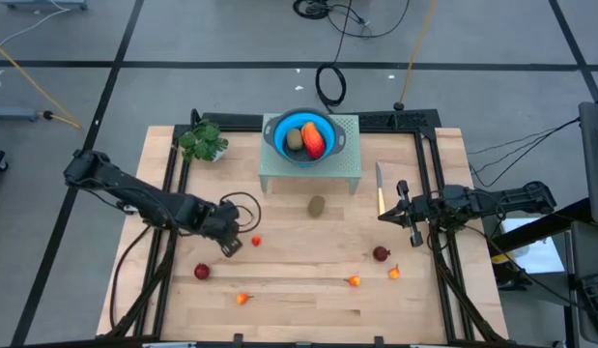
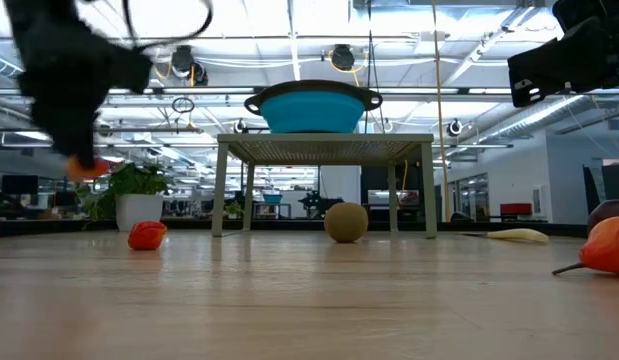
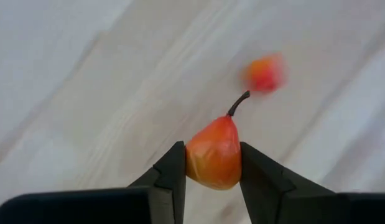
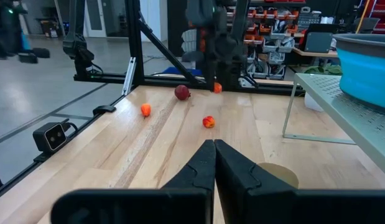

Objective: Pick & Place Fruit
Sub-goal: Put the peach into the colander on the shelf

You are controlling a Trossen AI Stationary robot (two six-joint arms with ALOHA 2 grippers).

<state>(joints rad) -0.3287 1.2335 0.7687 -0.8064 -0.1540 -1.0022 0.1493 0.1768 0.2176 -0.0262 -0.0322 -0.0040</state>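
Observation:
My left gripper point(image 1: 228, 247) hangs over the table's left half, shut on a small orange-red fruit point(image 3: 214, 158) with a dark stem. In the low view this fruit point(image 2: 84, 168) shows well above the wood. A second small orange fruit point(image 1: 256, 241) lies on the table just right of the gripper. A brown kiwi point(image 1: 317, 205) lies in front of the rack. The blue bowl point(image 1: 329, 128) on the rack holds a kiwi point(image 1: 295, 139) and a longer orange-red piece point(image 1: 314, 141). My right gripper point(image 4: 214, 149) waits shut at the table's right side. My left gripper pinches the small fruit by the two sides of its wide body point(image 3: 195, 163) between its two fingers. The fingers come from above, pointing steeply down. The fruit is lifted clear of the table, and its stem point(image 3: 238, 104) points away from the gripper.
Dark red round fruits point(image 1: 201, 272) point(image 1: 381, 253) and tiny orange ones point(image 1: 242, 299) point(image 1: 354, 281) point(image 1: 393, 273) lie along the near half. A green leafy bunch point(image 1: 204, 142) stands far left. A yellow-handled knife point(image 1: 380, 193) lies right of the pale green rack point(image 1: 308, 169).

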